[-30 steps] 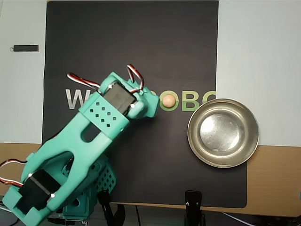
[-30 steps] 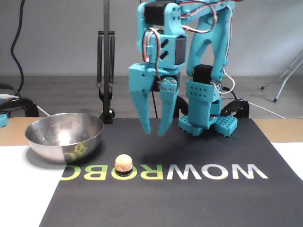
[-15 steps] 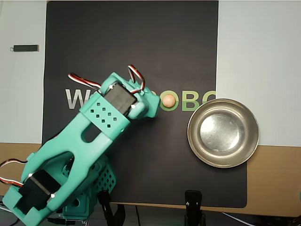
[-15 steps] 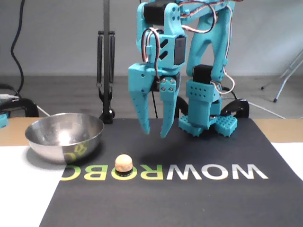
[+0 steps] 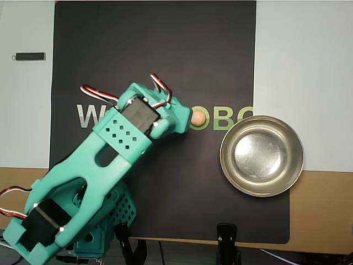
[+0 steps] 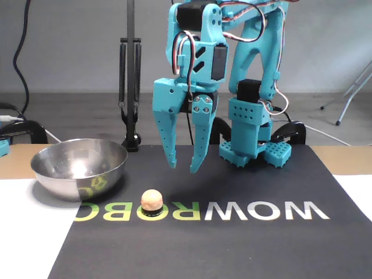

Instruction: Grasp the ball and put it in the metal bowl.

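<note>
Fingers (image 6: 171, 136) of the teal gripper (image 6: 182, 170) pointed downward in the fixed view, spread with a clear gap between their tips and nothing held between them. The gripper hung in the air above the black mat (image 6: 244, 244), its tips higher than the ball (image 6: 151, 201) and slightly to the right of it as that view showed things. The ball, a small peach-orange sphere, rested on the mat atop a green printed letter of the lettering (image 6: 232, 211), apart from both fingers. To the left, the metal bowl (image 6: 79, 168) stood upright with nothing inside, near the ball but not touching it, straddling the edge of the mat. Behind the gripper the arm's teal base (image 6: 254, 136) sat at the far edge of the mat.

From the overhead view, the arm (image 5: 105, 165) stretched from the lower left corner toward the middle of the mat (image 5: 154, 44). The gripper's body hid its own fingertips there, so their spread could not be judged from above. The ball (image 5: 198, 117) lay just beside the front end of the gripper's body, to its right, on the green lettering. The bowl (image 5: 261, 155) sat well to the right and a little lower, its shiny bottom bare. A small dark bar (image 5: 30, 56) lay on the white surface at upper left.
</note>
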Robot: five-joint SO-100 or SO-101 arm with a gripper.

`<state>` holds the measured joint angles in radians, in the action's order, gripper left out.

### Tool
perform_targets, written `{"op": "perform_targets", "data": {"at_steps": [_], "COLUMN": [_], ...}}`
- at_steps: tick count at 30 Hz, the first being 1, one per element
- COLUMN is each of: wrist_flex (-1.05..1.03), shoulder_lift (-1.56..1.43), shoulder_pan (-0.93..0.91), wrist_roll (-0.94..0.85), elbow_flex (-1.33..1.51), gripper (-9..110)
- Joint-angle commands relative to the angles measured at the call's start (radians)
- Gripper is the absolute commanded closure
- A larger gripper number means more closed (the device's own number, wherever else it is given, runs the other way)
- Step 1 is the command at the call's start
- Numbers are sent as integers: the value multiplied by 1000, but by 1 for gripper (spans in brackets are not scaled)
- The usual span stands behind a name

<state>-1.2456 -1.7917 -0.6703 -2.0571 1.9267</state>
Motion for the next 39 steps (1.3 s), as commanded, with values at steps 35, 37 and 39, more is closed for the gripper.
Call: {"op": "perform_targets", "data": {"at_steps": [35, 37, 39], "wrist_flex": [8, 9, 11], "shoulder_lift": [5, 23, 44], "shoulder_pan": [-20, -23, -25], "wrist_roll": [-3, -3, -3], "elbow_flex": [-3, -9, -17], "gripper": [45, 45, 45]}}
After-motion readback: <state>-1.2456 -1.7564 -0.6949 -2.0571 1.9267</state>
